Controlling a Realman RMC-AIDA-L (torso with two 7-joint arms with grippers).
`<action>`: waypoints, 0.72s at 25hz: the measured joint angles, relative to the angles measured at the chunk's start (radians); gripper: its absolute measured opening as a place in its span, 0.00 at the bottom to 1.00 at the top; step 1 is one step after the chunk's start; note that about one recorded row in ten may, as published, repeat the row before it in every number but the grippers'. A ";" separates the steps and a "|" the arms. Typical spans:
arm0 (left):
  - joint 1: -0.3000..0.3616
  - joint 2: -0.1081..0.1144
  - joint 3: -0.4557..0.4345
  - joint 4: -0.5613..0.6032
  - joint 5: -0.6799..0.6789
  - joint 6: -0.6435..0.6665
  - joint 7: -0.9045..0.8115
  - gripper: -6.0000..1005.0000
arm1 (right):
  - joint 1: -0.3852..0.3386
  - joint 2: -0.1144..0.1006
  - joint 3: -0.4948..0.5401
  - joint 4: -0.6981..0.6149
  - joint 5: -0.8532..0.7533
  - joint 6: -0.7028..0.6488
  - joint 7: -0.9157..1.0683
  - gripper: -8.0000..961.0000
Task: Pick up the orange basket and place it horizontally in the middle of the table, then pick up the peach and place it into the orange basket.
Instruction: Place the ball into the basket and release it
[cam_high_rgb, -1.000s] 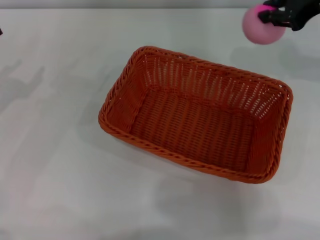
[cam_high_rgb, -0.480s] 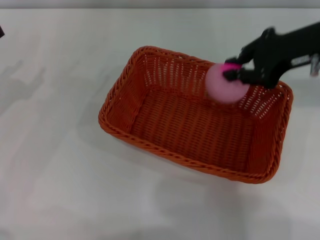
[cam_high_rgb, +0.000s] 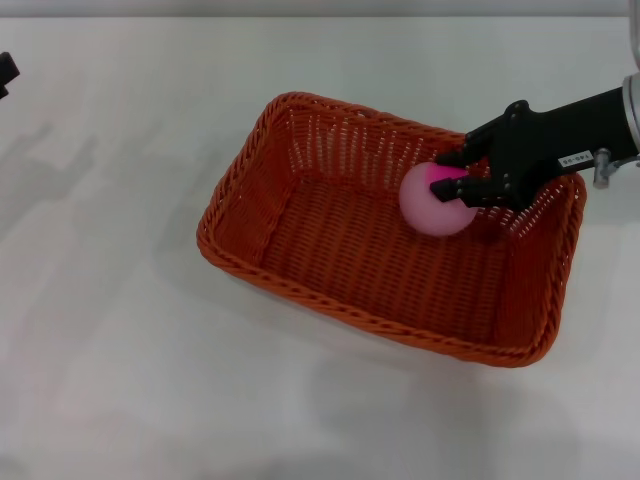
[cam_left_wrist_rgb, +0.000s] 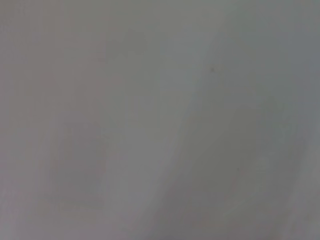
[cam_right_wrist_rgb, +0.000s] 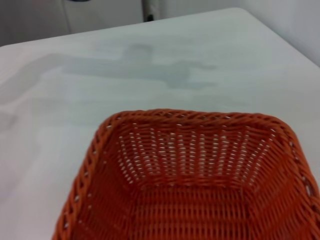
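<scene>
Now right tool is clamped on the peach, reaching over the basket's far-right rim, peach low inside near that corner, floor directly beneath; left tool parked at worktop's far-left edge.

Even, diffuse light is cast over the table, which is rendered bright and slightly glossy. Soft grey shadows are thrown at its far left and just beside the orange basket. The left wrist view is filled by a featureless, unfocused grey blur. The right wrist view is slightly soft, with faint shadows seen beyond the basket.
</scene>
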 joint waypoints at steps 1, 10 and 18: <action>-0.001 0.000 0.000 0.002 0.000 0.000 0.000 0.70 | 0.000 0.000 0.000 0.012 0.001 -0.011 0.000 0.24; 0.000 0.000 0.002 0.006 -0.031 0.000 0.019 0.70 | 0.000 -0.001 -0.007 0.045 0.006 -0.045 -0.011 0.48; 0.006 0.000 -0.001 0.006 -0.047 0.000 0.059 0.70 | -0.057 -0.005 0.171 -0.047 0.097 0.010 -0.062 0.87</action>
